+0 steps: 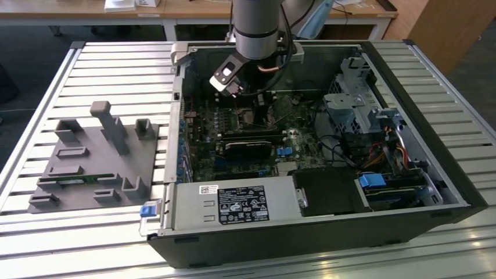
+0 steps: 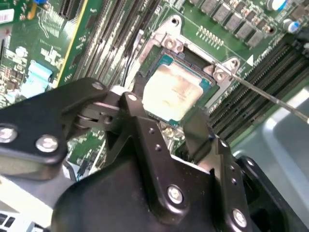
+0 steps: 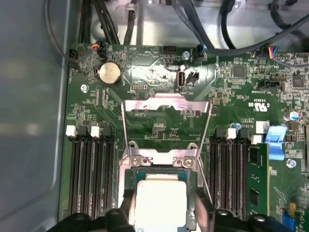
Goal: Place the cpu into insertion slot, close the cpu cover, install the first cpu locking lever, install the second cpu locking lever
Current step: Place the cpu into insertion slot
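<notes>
The open computer case [image 1: 310,244] lies on the slatted bench [image 1: 116,64], with a grey fixture [image 1: 101,163] beside it at the exterior view's left; the arm reaches down into the case; in both wrist views the hand [image 2: 166,110] straddles the cpu [image 3: 161,200], which sits at the insertion slot [image 2: 193,59]; the hand stands open, not clamping the chip; the cpu cover [image 3: 166,105] is swung up, open; a locking lever [image 2: 270,94] juts free over the memory slots [image 3: 89,179]
</notes>
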You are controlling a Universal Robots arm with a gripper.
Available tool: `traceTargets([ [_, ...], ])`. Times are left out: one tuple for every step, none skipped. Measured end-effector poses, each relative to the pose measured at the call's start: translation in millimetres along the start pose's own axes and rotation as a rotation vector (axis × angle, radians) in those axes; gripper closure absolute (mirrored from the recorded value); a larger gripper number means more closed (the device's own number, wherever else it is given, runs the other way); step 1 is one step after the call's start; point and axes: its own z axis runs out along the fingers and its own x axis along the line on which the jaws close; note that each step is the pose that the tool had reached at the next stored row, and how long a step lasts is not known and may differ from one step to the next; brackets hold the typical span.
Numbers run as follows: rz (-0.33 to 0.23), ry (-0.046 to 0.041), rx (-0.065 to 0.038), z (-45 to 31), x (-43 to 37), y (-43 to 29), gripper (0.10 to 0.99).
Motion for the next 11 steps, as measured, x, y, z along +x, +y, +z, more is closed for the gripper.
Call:
traceTargets([
  [0.0,0.001,0.006,-0.2,0.0,1.1,0.49],
  [0.0,0.0022,0.013,-0.3,-0.2,2.2,0.553],
  [0.0,0.004,0.021,-0.4,-0.4,3.4,0.612],
  [0.0,0.0057,0.027,-0.5,-0.6,4.4,0.612],
  [0.0,0.0071,0.033,-0.6,-0.9,5.2,0.671],
  [0.0,0.0075,0.035,-0.8,-1.1,5.4,0.729],
  [0.0,0.0085,0.035,-1.0,-1.4,5.4,0.729],
  [0.001,0.0119,0.035,-1.3,-1.8,5.4,0.788],
  [0.001,0.0157,0.035,-1.7,-2.3,5.4,0.847],
  [0.001,0.019,0.036,-2.1,-2.7,5.4,0.847],
  [0.001,0.0214,0.036,-2.7,-2.9,5.5,0.906],
])
